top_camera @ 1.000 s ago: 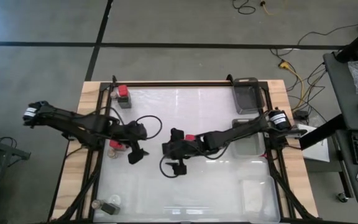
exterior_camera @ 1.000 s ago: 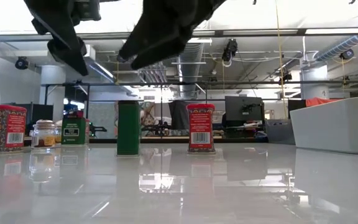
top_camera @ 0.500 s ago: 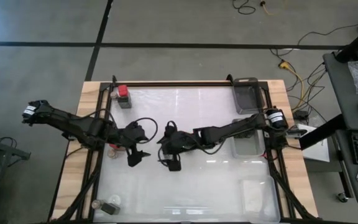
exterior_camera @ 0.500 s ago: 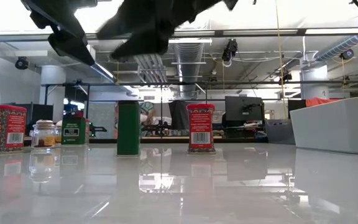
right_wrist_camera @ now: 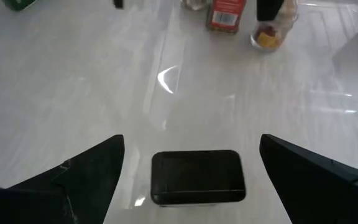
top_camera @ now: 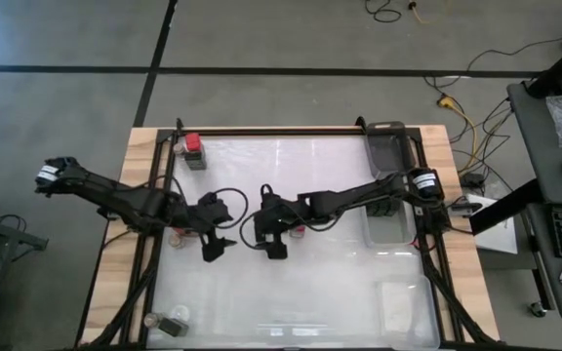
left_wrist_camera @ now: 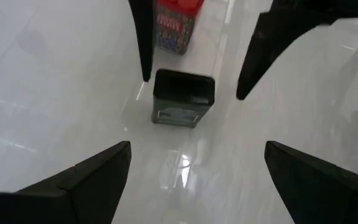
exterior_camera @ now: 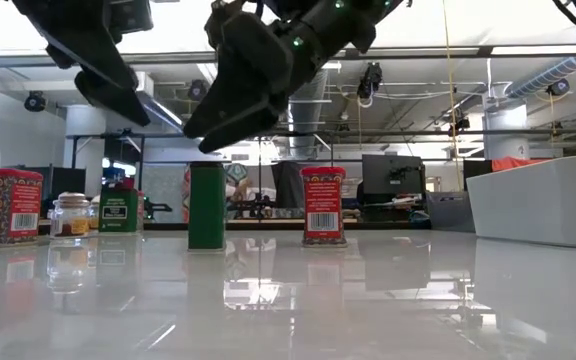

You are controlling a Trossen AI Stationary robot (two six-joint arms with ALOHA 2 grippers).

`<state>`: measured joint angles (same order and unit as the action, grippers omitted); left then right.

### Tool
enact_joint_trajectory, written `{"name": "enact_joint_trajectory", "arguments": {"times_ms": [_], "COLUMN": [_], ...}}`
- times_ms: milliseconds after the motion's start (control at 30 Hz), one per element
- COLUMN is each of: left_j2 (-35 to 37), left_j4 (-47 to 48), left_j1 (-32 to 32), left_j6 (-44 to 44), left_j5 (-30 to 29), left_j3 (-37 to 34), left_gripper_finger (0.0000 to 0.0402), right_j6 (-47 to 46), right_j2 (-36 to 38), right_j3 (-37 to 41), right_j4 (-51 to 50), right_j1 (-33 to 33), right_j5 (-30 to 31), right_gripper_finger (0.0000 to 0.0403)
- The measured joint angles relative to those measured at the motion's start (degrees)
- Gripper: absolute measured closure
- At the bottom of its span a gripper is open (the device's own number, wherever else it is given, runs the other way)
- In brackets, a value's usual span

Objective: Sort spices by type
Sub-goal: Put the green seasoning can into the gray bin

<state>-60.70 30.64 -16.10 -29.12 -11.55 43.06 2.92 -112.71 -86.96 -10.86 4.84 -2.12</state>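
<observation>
1. Fingers of both grippers are spread wide and we see nothing between them.
2. We see the right gripper point(top_camera: 272, 237) hanging over the dark tin point(right_wrist_camera: 197, 177) near the middle of the table point(top_camera: 340, 283); in its wrist view the tin stands upright between its two fingers point(right_wrist_camera: 79, 174), not touching either.
3. We see the left gripper point(top_camera: 215, 241) hovering just beside the right one, pointed at the same dark tin point(left_wrist_camera: 183, 98); its wrist view shows the right arm's fingers on either side of that tin.
4. We see a red tin point(left_wrist_camera: 178, 23) just to the right of the dark tin.
5. We spot a red tin point(top_camera: 193, 149) at the table's far left corner.
6. We spot a small round jar point(top_camera: 150, 320) and a dark tin point(top_camera: 176, 322) at the near left corner.
7. Low view: we count a red tin point(exterior_camera: 4, 207), a small jar point(exterior_camera: 72, 214), a green-labelled tin point(exterior_camera: 119, 210), the dark tin point(exterior_camera: 207, 205) and another red tin point(exterior_camera: 323, 205) standing upright.
8. We see clear trays point(top_camera: 388, 146) along the right side.
</observation>
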Motion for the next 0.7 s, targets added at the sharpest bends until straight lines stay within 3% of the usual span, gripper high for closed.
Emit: {"name": "enact_joint_trajectory", "arguments": {"times_ms": [700], "left_j2": [-0.17], "left_j4": [-1.70], "left_j1": [0.00], "left_j6": [-0.44], "left_j5": [0.00], "left_j3": [-0.91], "left_gripper_finger": [0.0047], "right_j6": [1.70], "right_j2": [-1.60], "right_j3": [0.04], "right_j4": [-0.05], "right_j1": [-0.24], "right_j5": [-2.83], "right_gripper_finger": [0.0037]}}
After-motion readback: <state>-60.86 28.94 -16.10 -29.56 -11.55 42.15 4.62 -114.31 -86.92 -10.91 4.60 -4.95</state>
